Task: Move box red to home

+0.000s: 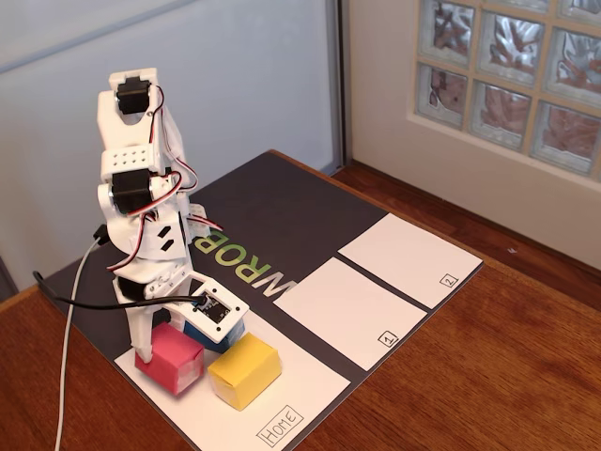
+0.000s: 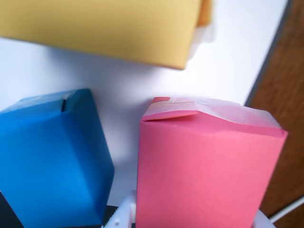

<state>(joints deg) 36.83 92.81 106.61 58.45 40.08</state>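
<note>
The red box (image 1: 172, 361) is held in my gripper just above the white "Home" sheet (image 1: 305, 387) at the front left of the mat. My gripper (image 1: 174, 338) stands straight down over it, with one white finger on each side. In the wrist view the red box (image 2: 209, 171) fills the space between my fingers (image 2: 122, 216), and the left finger lies against its side. A blue box (image 1: 214, 338) sits just behind it, partly hidden by my gripper, and shows at the left of the wrist view (image 2: 52, 156). A yellow box (image 1: 244, 369) stands to the right, and it is at the top of the wrist view (image 2: 104, 28).
The black mat (image 1: 272, 211) carries two more white sheets, marked 1 (image 1: 343, 310) and 2 (image 1: 408, 258), both bare. A white cable (image 1: 70, 324) trails off the arm at left. Wooden table (image 1: 470, 376) surrounds the mat; a wall and a glass-block window stand behind.
</note>
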